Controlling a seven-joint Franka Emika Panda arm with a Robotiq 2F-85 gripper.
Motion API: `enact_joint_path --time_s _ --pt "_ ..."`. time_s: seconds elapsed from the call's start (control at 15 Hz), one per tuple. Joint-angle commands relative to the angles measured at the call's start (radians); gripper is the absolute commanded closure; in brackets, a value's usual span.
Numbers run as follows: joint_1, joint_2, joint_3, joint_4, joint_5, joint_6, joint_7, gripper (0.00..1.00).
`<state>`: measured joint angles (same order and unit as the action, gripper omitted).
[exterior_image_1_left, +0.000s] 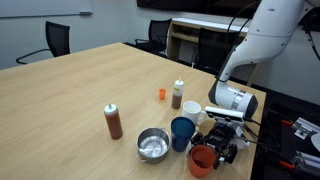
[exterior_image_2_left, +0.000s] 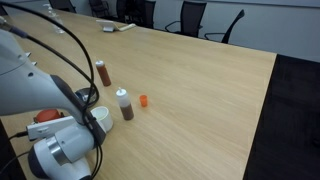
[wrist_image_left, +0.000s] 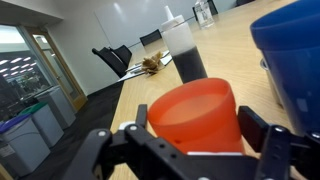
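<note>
Orange cup (wrist_image_left: 195, 112), plain, smooth and upright beside a blue cup (wrist_image_left: 295, 50), appears clasped by the claw (wrist_image_left: 193, 140).

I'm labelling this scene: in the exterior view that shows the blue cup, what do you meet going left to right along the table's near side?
Brown sauce bottle → metal bowl → blue cup → orange cup.

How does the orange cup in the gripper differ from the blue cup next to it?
The orange plastic cup is red-orange; the blue plastic cup is dark blue. The orange cup is clasped between the gripper's fingers; the blue cup stands free on the wooden table. Both are upright and open-topped.
</note>
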<state>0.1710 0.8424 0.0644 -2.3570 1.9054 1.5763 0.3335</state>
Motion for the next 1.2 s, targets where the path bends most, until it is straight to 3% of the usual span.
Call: enact_joint_path --time_s 0.0,0.67,1.13 --pt "-0.014 -0.045 0.005 -0.024 -0.036 -0.017 -0.004 0.36" --pt "-0.004 -0.194 0.023 -0.125 0.025 0.047 0.125 0.36" --pt "-0.002 -0.381 0.004 -0.253 0.065 0.210 0.193 0.36"
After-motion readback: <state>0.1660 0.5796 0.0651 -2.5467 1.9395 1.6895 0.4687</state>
